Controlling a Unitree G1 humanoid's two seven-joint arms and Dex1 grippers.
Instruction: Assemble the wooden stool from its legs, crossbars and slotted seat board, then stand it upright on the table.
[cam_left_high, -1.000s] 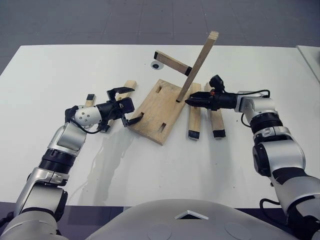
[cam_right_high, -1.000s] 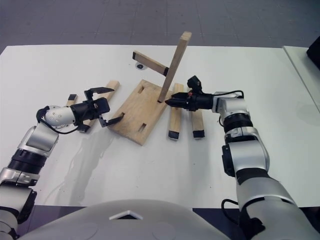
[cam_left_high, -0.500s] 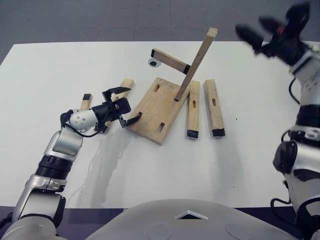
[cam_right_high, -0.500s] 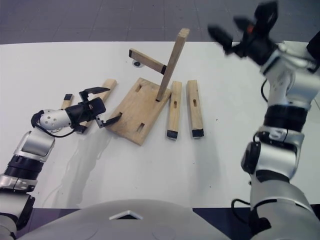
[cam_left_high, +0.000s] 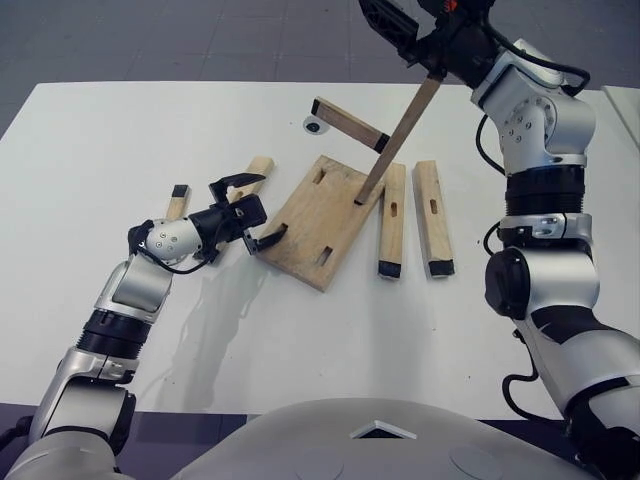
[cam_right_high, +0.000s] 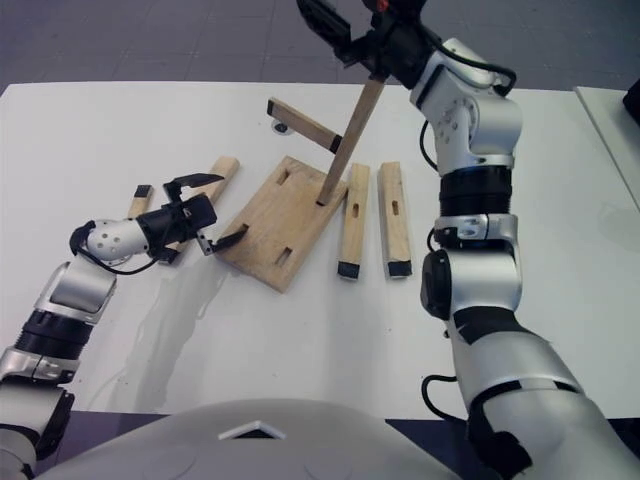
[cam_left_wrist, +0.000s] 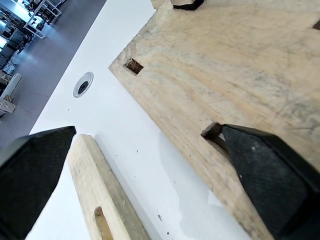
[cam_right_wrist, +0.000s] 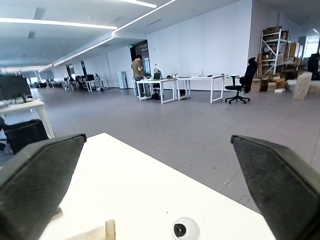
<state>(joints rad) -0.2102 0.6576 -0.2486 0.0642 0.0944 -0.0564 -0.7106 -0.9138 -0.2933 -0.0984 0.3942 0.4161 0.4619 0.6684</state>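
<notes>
Raised from foot of upright leg (cam_left_high: 400, 140) to its top end: right gripper (cam_left_high: 408, 25), fingers spread. Leg slotted in seat board (cam_left_high: 320, 220) on tabletop (cam_left_high: 150, 130); left gripper (cam_left_high: 253, 210) open at board's edge. Likely seating first leg; next, grip top, press down.

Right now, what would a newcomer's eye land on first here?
The long pale wooden leg standing tilted in the slotted wooden seat board on the white table, a short wooden crossbar jutting from it, with the right gripper open at its top end. Next, the left gripper, open at the board's left corner.
</notes>
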